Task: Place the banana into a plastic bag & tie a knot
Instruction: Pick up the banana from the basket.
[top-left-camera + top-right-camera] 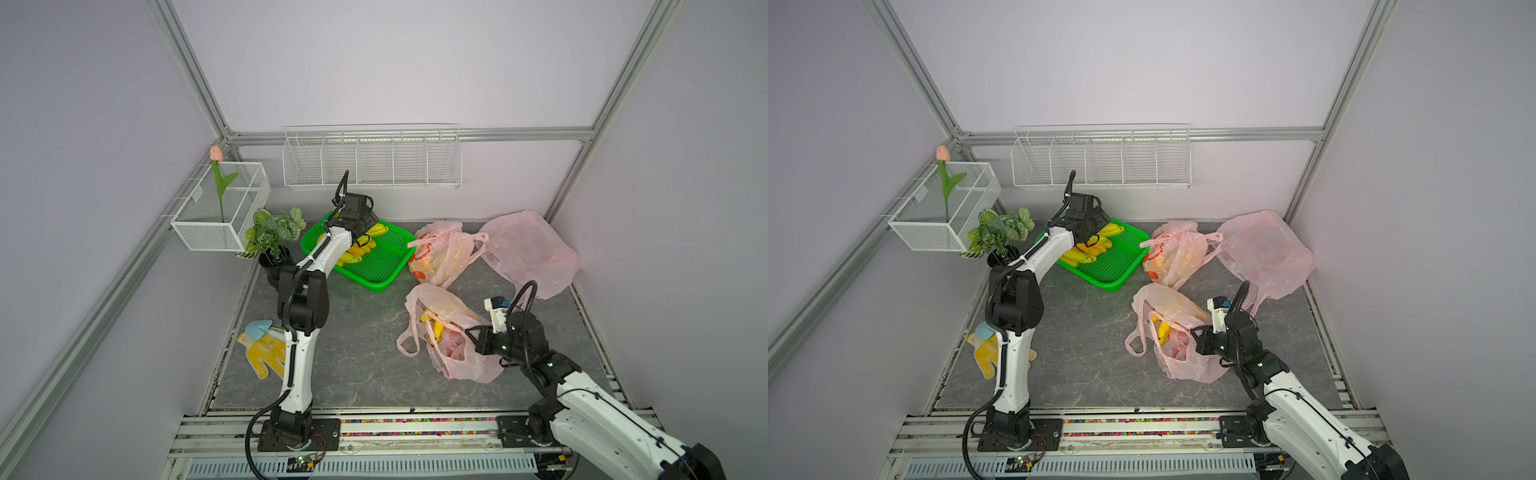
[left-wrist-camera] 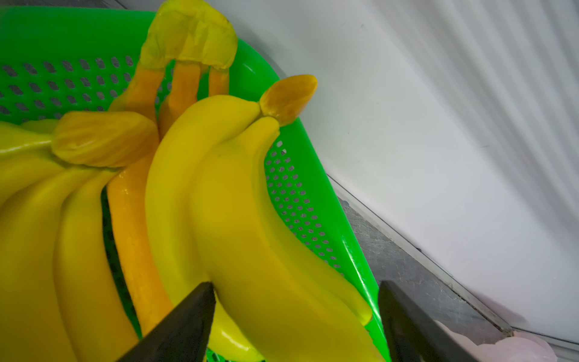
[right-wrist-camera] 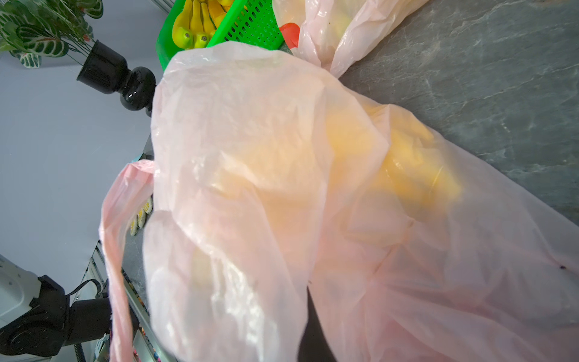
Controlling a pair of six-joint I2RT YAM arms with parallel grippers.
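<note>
Left fingers (image 2: 188, 319) are spread wide over the green tray (image 1: 386, 272) at the back left of the surface (image 1: 357, 357). They straddle the outer banana pair (image 2: 238, 219). One finger sits against the fruit, the other is clear of it, above the tray rim. Nothing is gripped. The rest of the banana bunch (image 1: 357, 251) lies in the tray beside them, stems pointing towards the wall.

Right fingers (image 3: 313, 332) are closed, pinching the film of the near plastic bag (image 1: 457, 361) at its right side. The film drapes over them in the right wrist view. This bag lies front right on the surface with its mouth open towards the left arm and its loop handles loose. Yellow bananas (image 1: 434, 326) are inside it.

A second pink bag (image 1: 440, 253), with yellow and orange contents, lies just right of the tray. A third bag (image 1: 528, 253) is in the back right corner. A potted plant (image 1: 274, 235) stands left of the tray. A yellow glove (image 1: 264, 353) lies near the left arm.
</note>
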